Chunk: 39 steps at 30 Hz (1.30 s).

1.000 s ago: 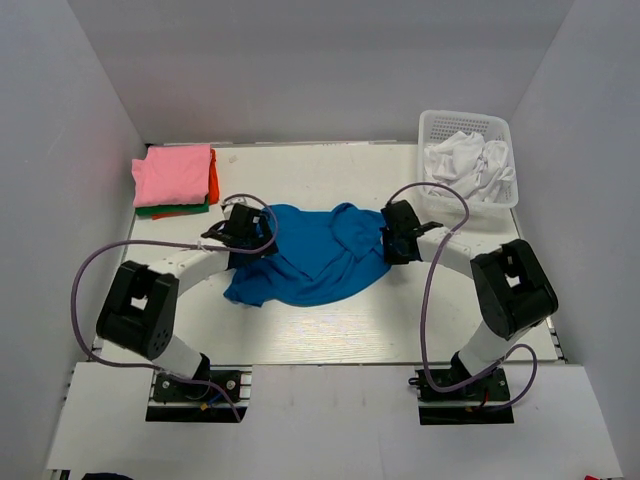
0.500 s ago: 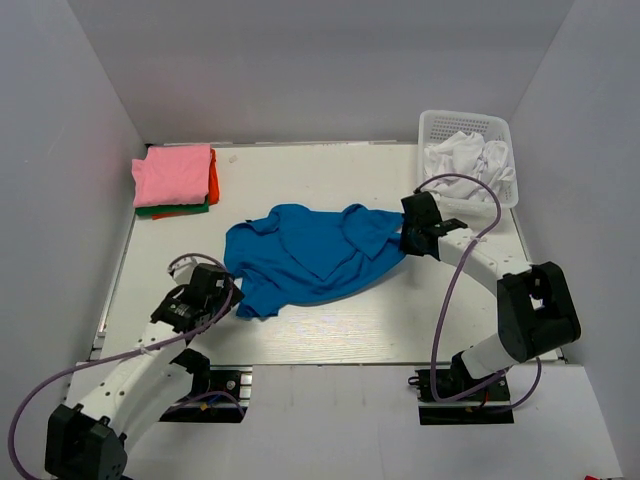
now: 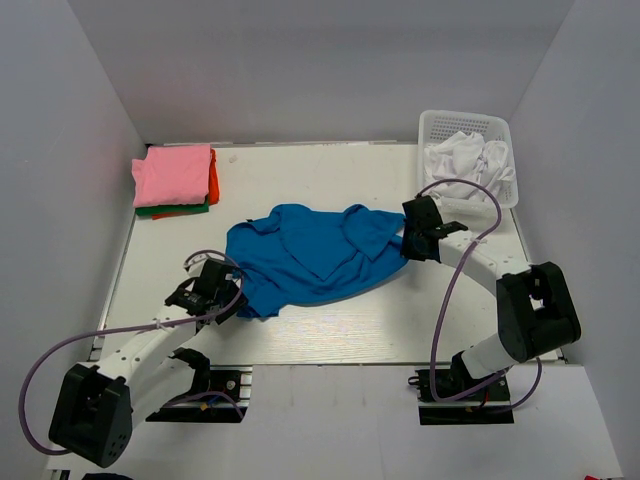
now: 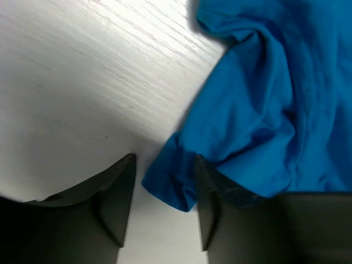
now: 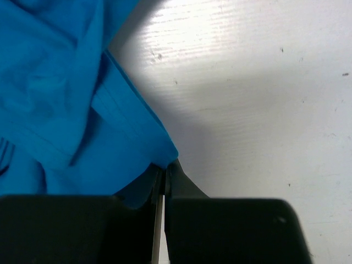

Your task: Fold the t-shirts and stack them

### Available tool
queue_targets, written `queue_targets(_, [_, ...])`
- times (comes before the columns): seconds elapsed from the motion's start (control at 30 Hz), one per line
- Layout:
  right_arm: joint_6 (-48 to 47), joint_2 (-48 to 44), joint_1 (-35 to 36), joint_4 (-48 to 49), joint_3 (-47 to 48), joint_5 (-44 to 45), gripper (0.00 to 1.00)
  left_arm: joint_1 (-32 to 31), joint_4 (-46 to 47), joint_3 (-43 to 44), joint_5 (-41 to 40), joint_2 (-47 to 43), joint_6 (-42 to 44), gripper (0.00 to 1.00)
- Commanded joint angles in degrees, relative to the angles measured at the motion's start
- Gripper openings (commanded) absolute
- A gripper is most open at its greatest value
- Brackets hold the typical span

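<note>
A large bright blue cloth t-shirt (image 3: 305,255) lay crumpled and unfolded near the middle of the white wood-grain tabletop (image 3: 350,325), spread wider from 9 to 3 o'clock than from 12 to 6. The left gripper (image 3: 226,292) sat low at the shirt's 8 o'clock corner. In the left wrist view its dark fingers (image 4: 116,193) stood spread, with the rolled corner of the blue t-shirt (image 4: 258,110) lying in the gap between them. The cloth was close against one finger and apart from the other. The right gripper (image 3: 411,238) was at the shirt's 3 o'clock edge. In the right wrist view its fingers (image 5: 179,184) were pressed together, pinching the tip of the hem of the blue t-shirt (image 5: 60,99) just above the table. At 10 o'clock from the blue shirt, well apart from it, sat a stack with a folded pink t-shirt (image 3: 175,172) on top, a green t-shirt beneath it, and an orange-red t-shirt at the bottom. At 2 o'clock a white plastic lattice basket (image 3: 466,121) held bunched white t-shirts (image 3: 466,162).
</note>
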Motion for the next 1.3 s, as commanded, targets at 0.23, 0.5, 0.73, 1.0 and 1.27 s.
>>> queue_targets(0.23, [0.17, -2.68, -0.92, 0.52, -1.98, 0.69, 0.0, -0.72, -1.01, -2.11, 9.92, 1.46, 4.46, 0.44])
queue_targets(0.5, [-0.09, -2.5, -0.93, 0.88, -2.51, 0.6, 0.0, -0.72, 3.03, -2.82, 12.91, 6.99, 6.13, 0.25])
queue_targets(0.73, [-0.62, -2.5, -1.01, 1.23, -2.42, 0.42, 0.0, -1.25, 2.34, 0.34, 11.51, 11.29, 9.2, 0.07])
queue_targets(1.0, [-1.15, -6.71, -1.1, 2.9, -1.55, -0.37, 0.0, -1.25, 0.83, 8.69, 9.48, -1.86, 10.88, 0.0])
queue_targets(1.27, [-1.93, -19.01, -1.62, 6.93, 6.25, -0.72, 0.0, -1.25, 6.97, 22.65, 0.19, -17.43, 14.74, 0.0])
